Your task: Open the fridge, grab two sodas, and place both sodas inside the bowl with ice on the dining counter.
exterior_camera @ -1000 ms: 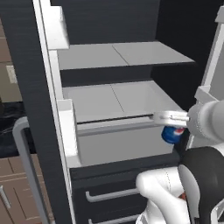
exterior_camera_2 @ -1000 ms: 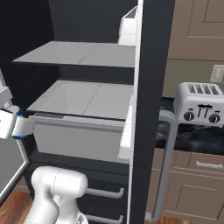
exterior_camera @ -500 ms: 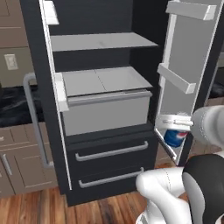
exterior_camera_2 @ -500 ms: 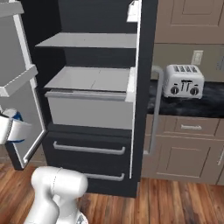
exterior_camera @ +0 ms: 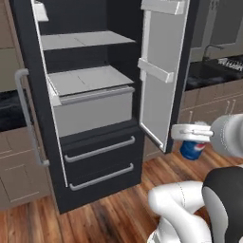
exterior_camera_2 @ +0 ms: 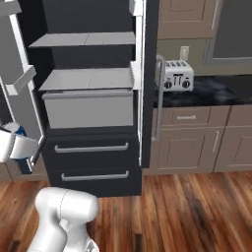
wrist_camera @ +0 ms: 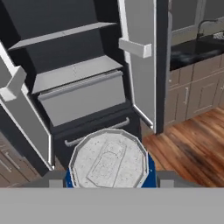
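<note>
The black fridge stands with both upper doors swung wide, light grey shelves and a grey bin inside, two shut drawers below; it also shows in the right base view and the hand view. My gripper hangs in front of the right door, low and well clear of the shelves, shut on a blue soda can with a red-and-white logo. The can's blue body hangs below the hand. From the hand camera its silver lid sits between the fingers. The bowl with ice and the dining counter are out of view.
The open right door with its white bins stands just left of the can. A toaster sits on a dark wall counter over taupe cabinets right of the fridge. Wooden floor lies in front.
The base has backed away from the fridge and turned, so the whole picture has shifted and the fridge looks smaller. The can stays held in my gripper, now outside the fridge.
</note>
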